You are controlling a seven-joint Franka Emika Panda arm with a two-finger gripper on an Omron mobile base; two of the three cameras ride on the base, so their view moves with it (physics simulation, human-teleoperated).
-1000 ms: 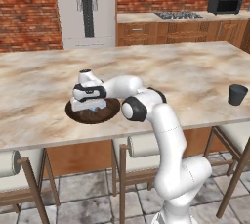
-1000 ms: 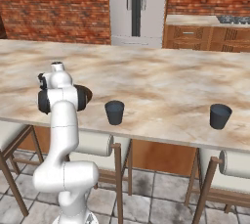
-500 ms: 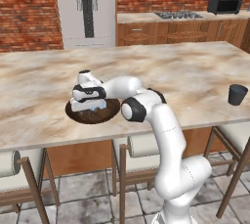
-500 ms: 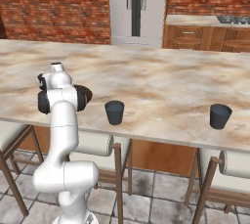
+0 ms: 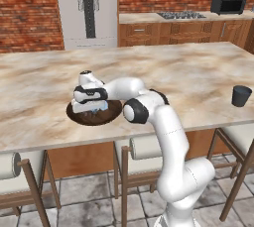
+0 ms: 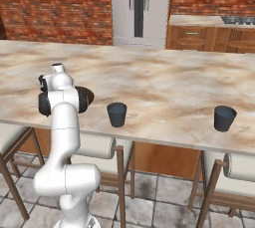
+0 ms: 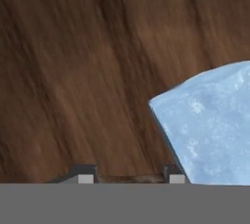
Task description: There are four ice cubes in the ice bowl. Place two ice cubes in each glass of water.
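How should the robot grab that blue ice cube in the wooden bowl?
Probably by the ice cube's two flat opposite sides, coming straight down from above. It lies on the shallow ice bowl's floor, off beside the pincer, which should centre over it first.

The left base view looks forward and down from behind the arm, on its left side. The right base view looks from its right side. Both show the same long beige marble counter (image 5: 188,80) and the wide dark brown wooden bowl (image 5: 94,114). The hand view looks very closely at the wood grain and one pale blue glassy cube (image 7: 210,125).
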